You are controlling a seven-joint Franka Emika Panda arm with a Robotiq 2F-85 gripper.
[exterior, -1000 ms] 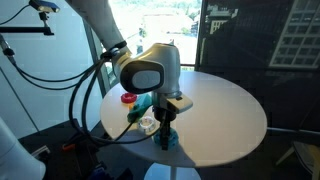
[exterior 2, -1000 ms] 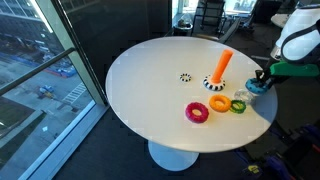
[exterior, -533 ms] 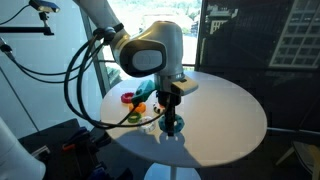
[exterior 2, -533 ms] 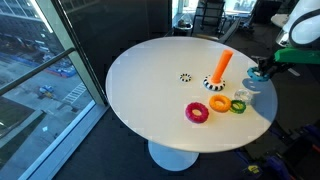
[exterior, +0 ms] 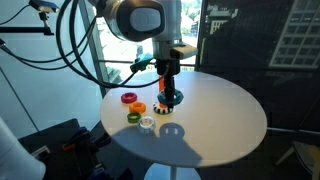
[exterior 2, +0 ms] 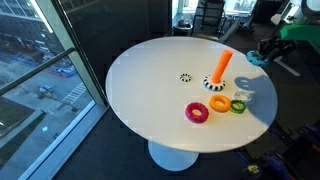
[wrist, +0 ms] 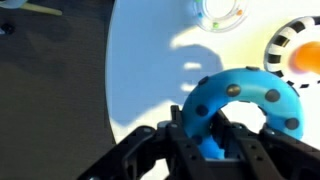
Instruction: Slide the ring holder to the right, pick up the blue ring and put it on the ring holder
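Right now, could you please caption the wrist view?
The gripper grips the blue ring above the table, ring holder at upper right.

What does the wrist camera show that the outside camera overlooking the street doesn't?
Wrist view only: the black tool pinching the rim of the chunky teal-blue ring, close up. Exterior view only: a pink ring, an orange ring and a green ring lying on the round white table. Both: that gripped ring, the orange peg ring holder, the table.
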